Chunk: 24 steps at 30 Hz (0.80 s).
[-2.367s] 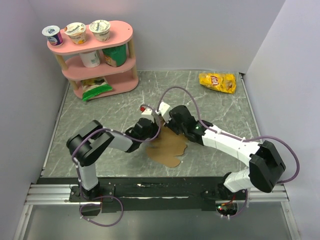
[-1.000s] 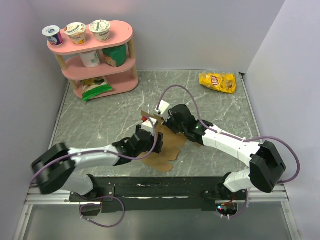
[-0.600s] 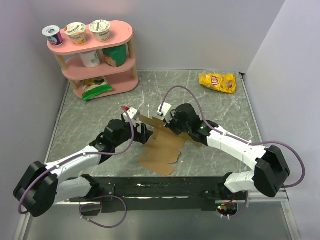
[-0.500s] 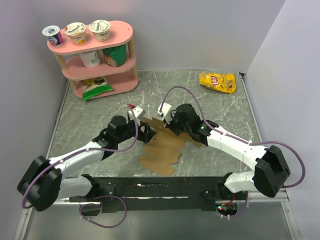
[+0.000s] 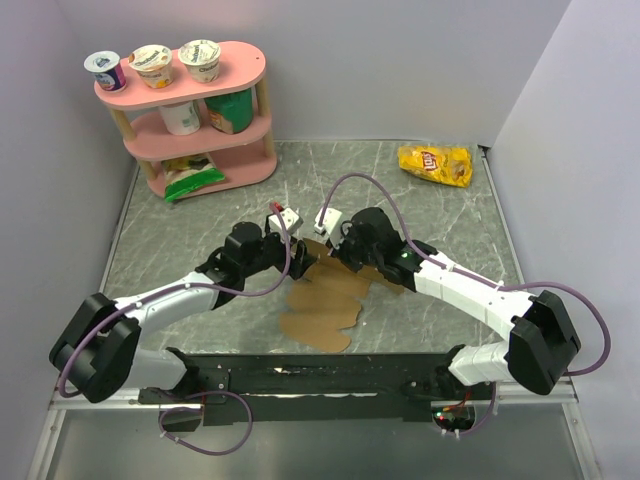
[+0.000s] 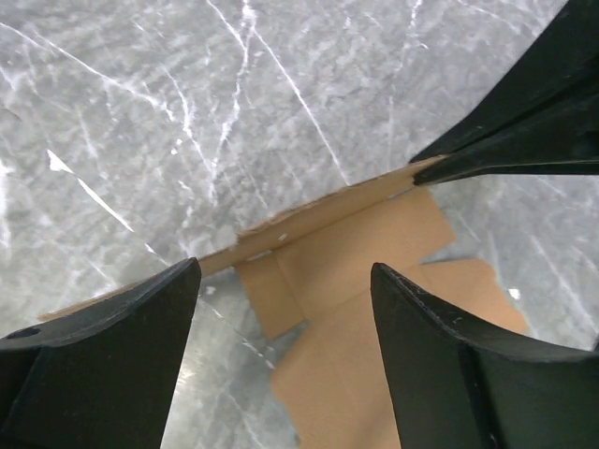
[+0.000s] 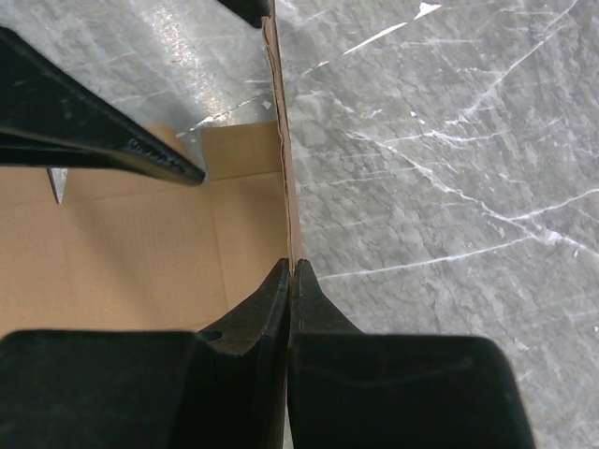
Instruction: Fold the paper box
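With the right gripper [image 7: 290,273] pinching the paper box [image 5: 322,305] mid-frame, close the released left gripper [image 6: 283,273] (straddling its raised edge) squarely.

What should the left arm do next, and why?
Probably close the left gripper on the raised flap. Its jaws stand open with the flap's edge crossing the gap between them, while the right gripper is shut on the same flap of the box.

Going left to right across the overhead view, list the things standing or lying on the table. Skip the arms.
pink shelf → paper box → yellow chip bag
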Motion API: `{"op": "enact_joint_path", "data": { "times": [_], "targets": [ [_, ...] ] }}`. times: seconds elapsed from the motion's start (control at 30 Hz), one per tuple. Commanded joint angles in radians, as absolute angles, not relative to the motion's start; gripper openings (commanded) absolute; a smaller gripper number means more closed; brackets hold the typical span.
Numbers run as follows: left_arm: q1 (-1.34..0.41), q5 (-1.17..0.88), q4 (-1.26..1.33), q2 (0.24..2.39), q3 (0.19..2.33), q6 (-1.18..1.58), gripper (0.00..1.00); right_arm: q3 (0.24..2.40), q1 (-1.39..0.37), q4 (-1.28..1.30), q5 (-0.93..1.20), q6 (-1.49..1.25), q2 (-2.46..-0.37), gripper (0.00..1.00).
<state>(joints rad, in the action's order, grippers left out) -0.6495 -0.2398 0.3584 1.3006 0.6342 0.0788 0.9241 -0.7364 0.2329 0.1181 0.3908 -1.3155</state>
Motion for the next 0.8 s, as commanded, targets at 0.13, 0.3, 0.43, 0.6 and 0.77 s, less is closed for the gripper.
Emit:
{"op": "enact_joint_path", "data": {
  "times": [0.13, 0.3, 0.43, 0.6, 0.77],
  "targets": [
    [-0.649, -0.340, 0.491, 1.321, 0.655, 0.046, 0.60, 0.953, -0.729, 0.241, 0.138, 0.390, -1.319, 0.00],
    [-0.649, -0.370, 0.474, 1.345, 0.653, 0.061, 0.32, 0.956, -0.729, 0.236, 0.124, 0.384, -1.321, 0.00],
    [-0.649, -0.373, 0.517, 1.353, 0.628, 0.116, 0.28, 0.962, -0.729, 0.224, 0.114, 0.370, -1.328, 0.00],
    [-0.693, -0.367, 0.577, 1.382, 0.618, 0.178, 0.27, 0.954, -0.730, 0.195, 0.083, 0.356, -1.354, 0.00],
    [-0.736, -0.350, 0.580, 1.437, 0.634, 0.198, 0.27, 0.934, -0.735, 0.161, 0.051, 0.345, -1.359, 0.00]
  ]
}}
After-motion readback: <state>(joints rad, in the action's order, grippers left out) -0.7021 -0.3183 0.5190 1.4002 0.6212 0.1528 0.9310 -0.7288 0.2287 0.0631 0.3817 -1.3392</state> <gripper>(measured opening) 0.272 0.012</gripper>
